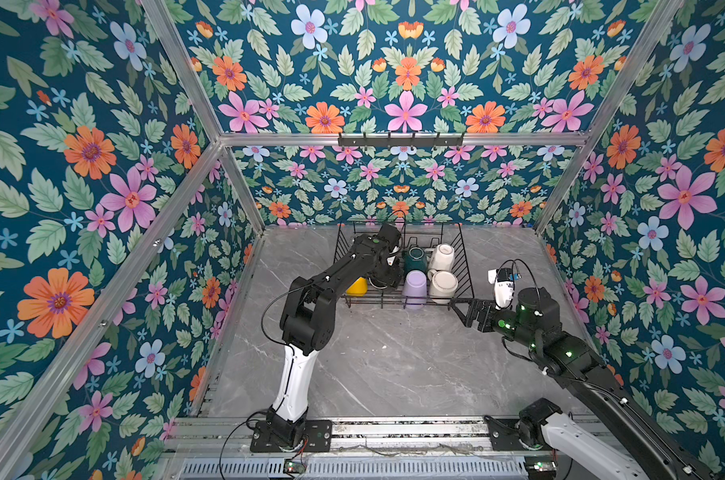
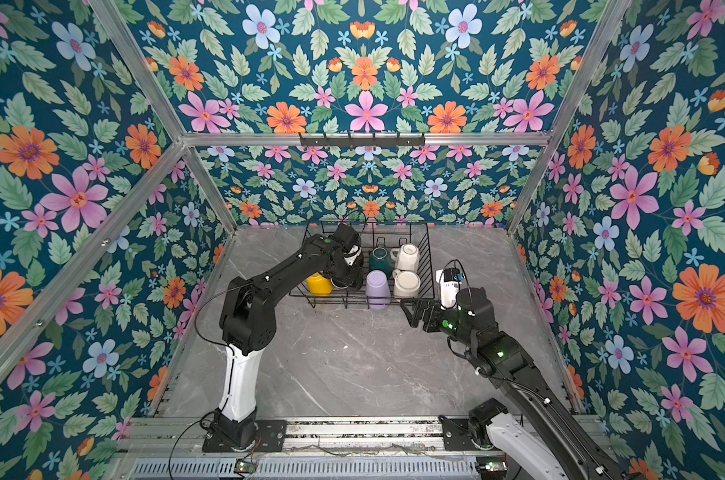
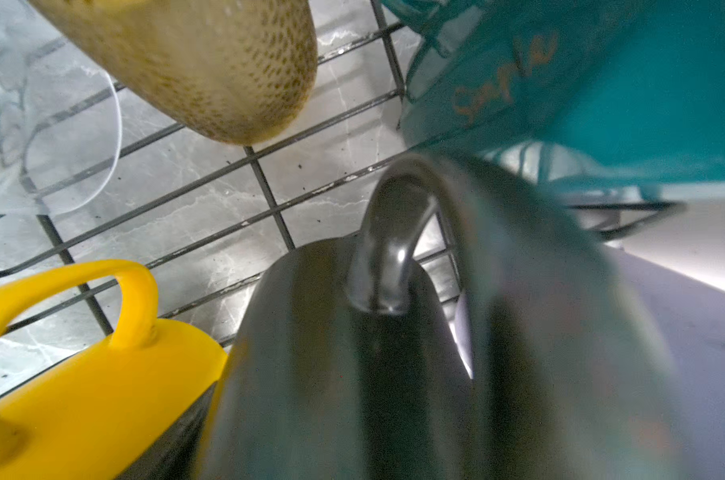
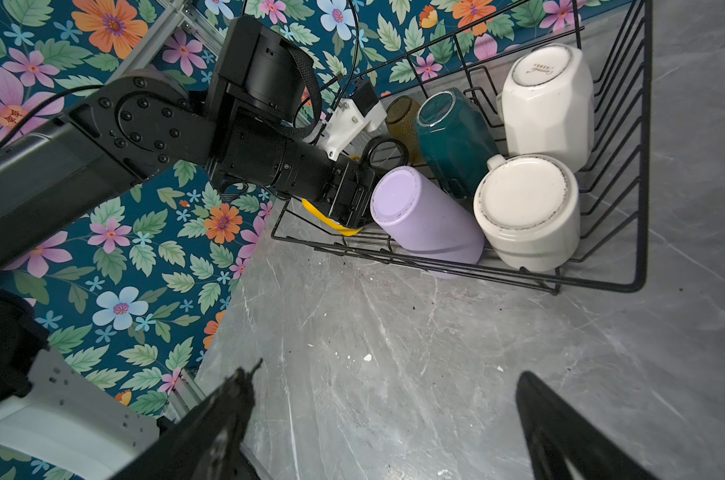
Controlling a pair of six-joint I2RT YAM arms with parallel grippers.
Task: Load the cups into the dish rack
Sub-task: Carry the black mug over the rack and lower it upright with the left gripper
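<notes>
The walls (image 1: pixel 82 166) all around are dark blue with big pink, orange and pale blue flowers and green leaves. Shiny silver bars (image 1: pixel 269 139) hold the walls up. A black rail with little hooks (image 1: pixel 400 141) hangs on the back bar. The table (image 1: pixel 394 365) is grey stone with thin white lines. A few white crumbs (image 4: pixel 367 357) and dark specks lie on it. Metal tracks (image 1: pixel 406 432) run along the front edge, with what may be a small board with lights (image 1: pixel 294 465) below.

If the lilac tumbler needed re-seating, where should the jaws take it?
Across its wall just below the upturned base, from above. The lilac tumbler stands inverted and handleless in the dish rack, a white mug close beside it, so only its top end is clear.
</notes>
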